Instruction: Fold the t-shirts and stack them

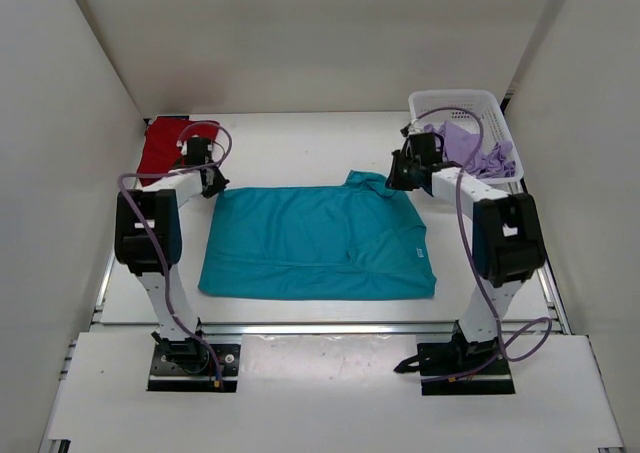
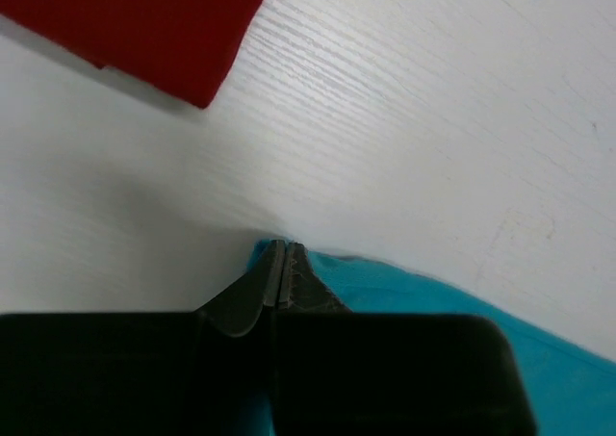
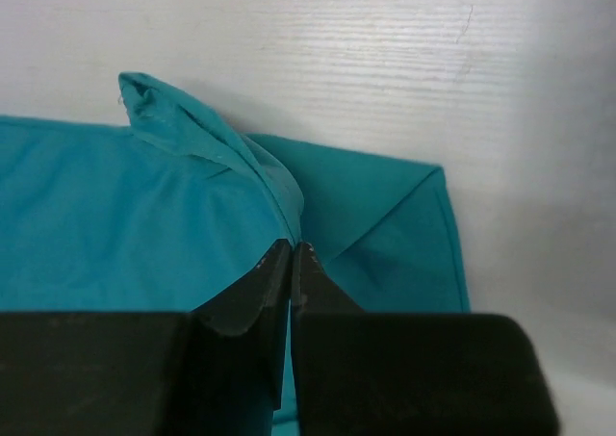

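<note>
The teal-blue t-shirt (image 1: 315, 243) lies spread flat mid-table, with a raised fold at its far edge (image 3: 192, 133). My left gripper (image 1: 212, 185) is at the shirt's far left corner, and the left wrist view shows its jaws (image 2: 282, 245) shut on that teal corner (image 2: 433, 292). My right gripper (image 1: 398, 178) is at the far right part of the shirt, its jaws (image 3: 292, 246) shut on a ridge of teal cloth (image 3: 115, 215). The deep red t-shirt (image 1: 160, 145) lies folded at the back left, also showing as the red cloth (image 2: 144, 22). The pale lavender t-shirt (image 1: 480, 153) lies crumpled in the basket.
A white mesh basket (image 1: 455, 101) stands at the back right, close behind my right arm. White walls enclose the table on the left, the right and at the back. Bare white tabletop (image 2: 414, 118) lies between the red and teal shirts.
</note>
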`<state>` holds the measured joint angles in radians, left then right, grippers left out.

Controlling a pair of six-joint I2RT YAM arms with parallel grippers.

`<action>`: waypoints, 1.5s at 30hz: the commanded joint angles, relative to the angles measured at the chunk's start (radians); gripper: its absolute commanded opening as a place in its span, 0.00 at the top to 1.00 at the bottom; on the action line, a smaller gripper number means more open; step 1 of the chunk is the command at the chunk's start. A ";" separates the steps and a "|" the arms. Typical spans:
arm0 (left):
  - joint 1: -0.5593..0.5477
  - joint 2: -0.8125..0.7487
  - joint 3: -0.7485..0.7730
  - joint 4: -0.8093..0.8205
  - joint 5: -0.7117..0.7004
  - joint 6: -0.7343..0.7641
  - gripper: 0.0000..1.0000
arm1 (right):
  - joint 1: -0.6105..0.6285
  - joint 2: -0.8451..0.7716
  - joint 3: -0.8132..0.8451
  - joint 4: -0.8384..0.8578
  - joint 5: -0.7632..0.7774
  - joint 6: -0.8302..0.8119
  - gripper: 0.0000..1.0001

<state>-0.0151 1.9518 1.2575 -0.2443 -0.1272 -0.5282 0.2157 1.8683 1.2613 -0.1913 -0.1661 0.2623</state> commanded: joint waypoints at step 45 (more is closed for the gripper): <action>0.078 -1.119 -0.828 0.019 0.023 -0.050 0.33 | 0.298 -1.118 -0.907 -0.220 0.219 0.333 0.82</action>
<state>0.0597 0.9031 0.4259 -0.2550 -0.1005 -0.5617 0.4808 0.7452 0.3214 -0.4088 -0.0261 0.5854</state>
